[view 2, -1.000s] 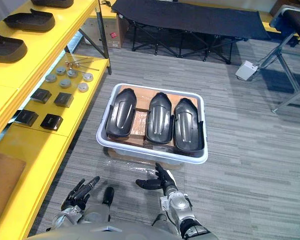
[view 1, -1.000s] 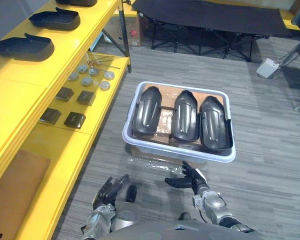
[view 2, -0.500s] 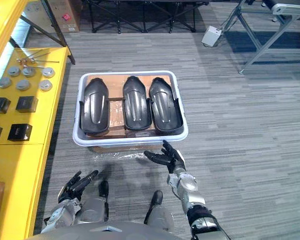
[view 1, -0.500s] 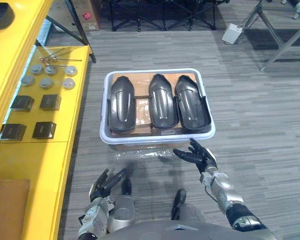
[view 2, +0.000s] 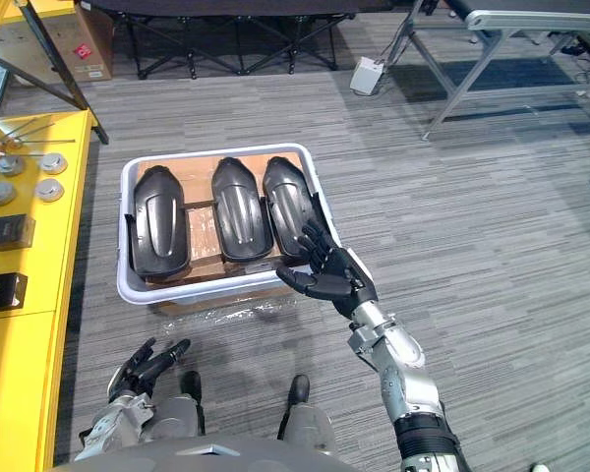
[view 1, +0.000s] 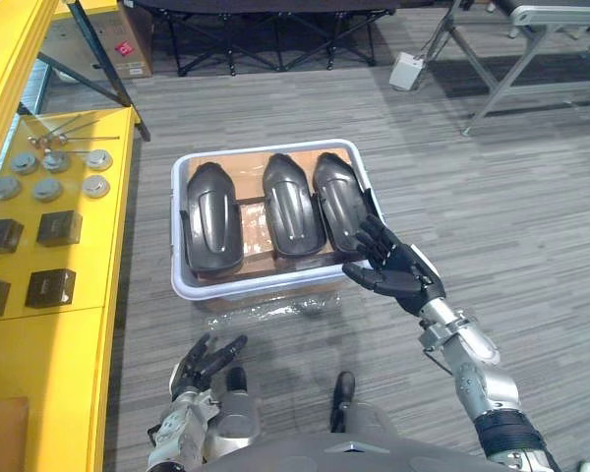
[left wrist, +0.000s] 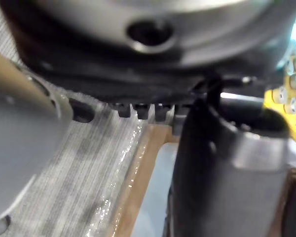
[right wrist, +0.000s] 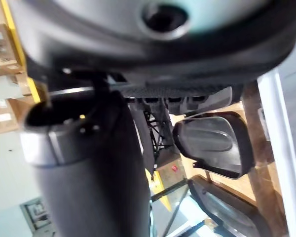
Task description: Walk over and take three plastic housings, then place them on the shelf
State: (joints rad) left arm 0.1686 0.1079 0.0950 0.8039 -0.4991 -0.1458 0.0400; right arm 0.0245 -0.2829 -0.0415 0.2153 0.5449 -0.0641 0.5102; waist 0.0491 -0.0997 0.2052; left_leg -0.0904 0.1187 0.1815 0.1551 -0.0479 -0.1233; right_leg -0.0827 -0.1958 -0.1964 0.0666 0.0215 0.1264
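**Your right hand [view 1: 398,272] spread at the bin [view 1: 182,288]**

Nearest you, the left hand [view 1: 205,359] hangs low, fingers loose and empty. The right hand is splayed flat (nothing in it) over the bin's near corner. Just past its fingertips, three housings [view 1: 291,205] lie side by side in the bin. The shelf [view 1: 49,334] runs beyond the left hand, well off.

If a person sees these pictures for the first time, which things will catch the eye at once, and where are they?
First, the white bin on the grey floor, with three dark plastic housings lying side by side in it. Next, the right hand, spread open at the bin's near right corner; the left hand hangs low, open. On the robot's left, the yellow shelf carries metal discs and black blocks.
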